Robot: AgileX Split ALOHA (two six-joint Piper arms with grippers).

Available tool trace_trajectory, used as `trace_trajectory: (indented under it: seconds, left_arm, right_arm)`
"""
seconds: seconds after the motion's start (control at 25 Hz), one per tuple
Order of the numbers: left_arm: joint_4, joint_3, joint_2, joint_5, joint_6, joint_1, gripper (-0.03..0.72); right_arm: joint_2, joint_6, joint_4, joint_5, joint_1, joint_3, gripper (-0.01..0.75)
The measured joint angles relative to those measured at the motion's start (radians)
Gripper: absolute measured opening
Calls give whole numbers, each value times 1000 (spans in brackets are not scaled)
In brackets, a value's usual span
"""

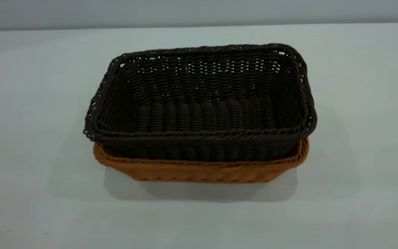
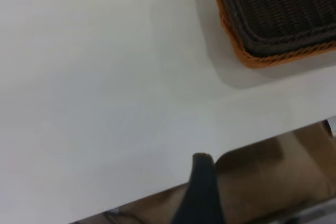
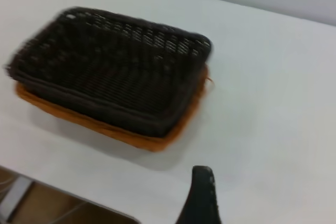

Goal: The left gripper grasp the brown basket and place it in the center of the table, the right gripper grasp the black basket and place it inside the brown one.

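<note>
The black basket [image 1: 202,103] sits nested inside the brown basket [image 1: 199,171] in the middle of the table [image 1: 29,121]. Only the brown rim and lower wall show beneath it. In the left wrist view the black basket [image 2: 283,9] and brown basket [image 2: 236,45] lie far off, and my left gripper [image 2: 265,148] hangs open over the table's edge, holding nothing; one dark finger [image 2: 202,187] shows. The right wrist view has the black basket [image 3: 110,72] in the brown basket [image 3: 131,137] well away from my right gripper [image 3: 262,187], which is open and empty; one finger [image 3: 202,195] shows.
Bare tabletop surrounds the baskets on all sides. The table edge [image 2: 220,174] runs under the left gripper, with brown floor [image 2: 273,177] beyond it. Another edge [image 3: 68,195] shows in the right wrist view. A grey wall [image 1: 199,12] stands behind the table.
</note>
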Motion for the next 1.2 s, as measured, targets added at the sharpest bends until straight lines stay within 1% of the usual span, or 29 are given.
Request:
trace_trajectory:
  seconds: [0.2,0.32,0.72,0.92,1.08,1.2]
  left_arm:
    - [2,80,-148,0,1,0,576]
    - [4,121,-203,-5,2,0,576]
    - [67,219,-248,-5,-30,0,576]
    - [102,229,-248,-6,-66,0,576]
    - [119,256,-248,-49,-100,0,576]
    - [129,259,-248,-60,-118,0,576]
  right_arm:
    - [-78,18,-58,-44,0,116,545]
    - [-109,19,-64,-57,0,144,545]
    - [-109,56,-123,-72,1,149,545]
    - [-109,65,-124,-72,1,149,545]
    - [-109,67,-124,-72,1,149,545]
    - [-109,67,-124,-72,1,149,545]
